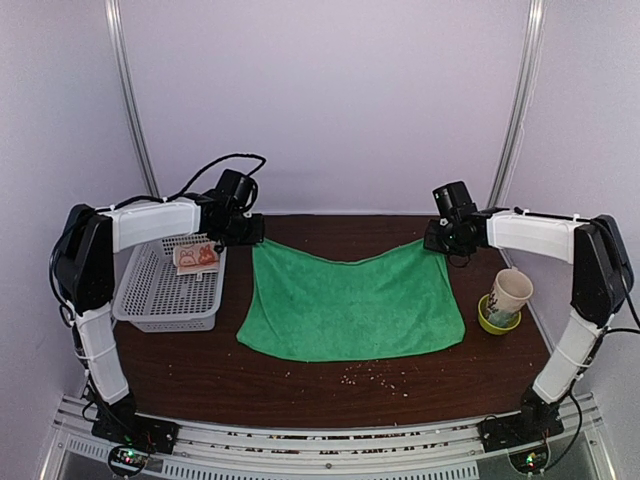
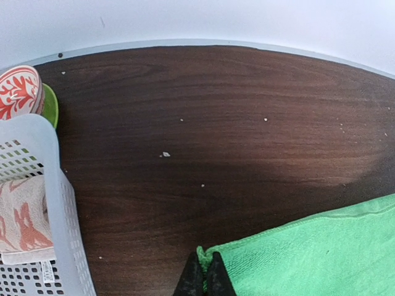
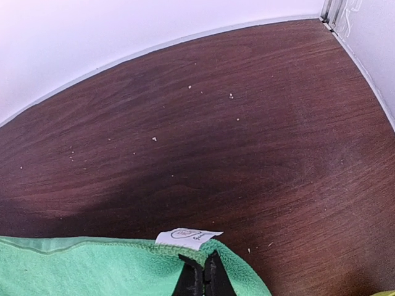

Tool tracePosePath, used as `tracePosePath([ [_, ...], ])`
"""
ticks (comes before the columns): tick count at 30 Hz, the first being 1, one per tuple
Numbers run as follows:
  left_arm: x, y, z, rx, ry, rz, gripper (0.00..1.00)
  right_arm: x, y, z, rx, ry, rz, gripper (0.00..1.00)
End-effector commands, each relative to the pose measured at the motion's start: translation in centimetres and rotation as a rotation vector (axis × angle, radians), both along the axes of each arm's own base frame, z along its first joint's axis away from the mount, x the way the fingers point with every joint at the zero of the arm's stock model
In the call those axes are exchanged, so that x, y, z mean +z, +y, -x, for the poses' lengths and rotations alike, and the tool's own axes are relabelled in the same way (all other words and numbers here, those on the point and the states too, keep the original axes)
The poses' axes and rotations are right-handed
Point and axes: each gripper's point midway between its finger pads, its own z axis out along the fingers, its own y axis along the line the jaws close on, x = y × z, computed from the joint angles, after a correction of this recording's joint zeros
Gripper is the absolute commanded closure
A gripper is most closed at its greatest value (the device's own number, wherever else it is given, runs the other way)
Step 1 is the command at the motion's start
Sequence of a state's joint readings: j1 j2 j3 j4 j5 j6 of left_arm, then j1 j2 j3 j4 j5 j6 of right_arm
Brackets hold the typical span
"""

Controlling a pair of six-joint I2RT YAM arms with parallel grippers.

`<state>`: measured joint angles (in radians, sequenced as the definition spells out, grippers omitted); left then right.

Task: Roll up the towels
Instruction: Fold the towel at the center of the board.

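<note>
Hidden from above: the white left forearm is covering the far end of the pale grey perforated plastic basket, and both black wrist housings are masking their own fingertips
Cut off: a rounded red-and-white patterned object with a green rim beside it is being cropped by the left wrist view's edge, beyond the basket; what it is cannot be told
Left gripper: its two black fingers are pressing together, pinching the far left corner of the large, plain, bright green towel
Right gripper: its fingers are pressing shut on the far right corner, just beside a small white sewn-in label whose print is too small to read
Green towel: it is lying spread on the dark brown wood-grain table, showing a soft, fuzzy nap and a hemmed border; its far edge is dipping in a curve between the two pinched corners
Pinkish-beige towel: this small cloth printed with orange cartoon figures is lying folded inside the basket, partly under the left arm
Cup: a cream paper cup is standing in a shallow yellow-green dish, right of the green towel and apart from it
Crumbs: pale specks are lying scattered on the table near the towel's near edge
</note>
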<state>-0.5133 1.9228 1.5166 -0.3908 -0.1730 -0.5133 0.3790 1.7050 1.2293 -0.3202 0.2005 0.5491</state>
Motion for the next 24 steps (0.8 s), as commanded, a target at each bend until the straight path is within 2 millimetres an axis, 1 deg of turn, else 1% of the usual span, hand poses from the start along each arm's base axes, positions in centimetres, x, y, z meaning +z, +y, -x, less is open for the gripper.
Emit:
tracePosePath([
  [1,0.1,1.5,-1.0,0.027,-0.013,-0.004,1.00,-1.2,-0.4,0.3,-0.004,0.046,0.015,1.00],
  [3,-0.2,1.2,-0.6,0.008,-0.006,0.013,1.00,-1.3,-0.6,0.8,-0.003,0.050,0.016,1.00],
  [6,-0.3,0.2,0.1,-0.043,-0.001,0.065,1.00,-1.3,-0.7,1.8,0.008,0.062,0.009,1.00],
  [8,-0.4,-0.5,0.9,-0.086,0.009,0.097,1.00,-1.2,-0.8,2.6,0.015,0.064,0.004,1.00],
  [11,-0.9,-1.3,2.2,-0.138,0.022,0.120,1.00,-1.7,-1.1,3.9,0.019,0.081,0.002,1.00],
  [17,-2.4,-1.7,4.5,-0.164,0.047,0.119,1.00,-2.1,-1.7,6.1,0.018,0.087,-0.019,1.00],
  [24,-1.9,-1.9,6.2,-0.183,0.038,0.123,1.00,-1.9,-1.6,7.9,0.030,0.088,-0.045,1.00],
])
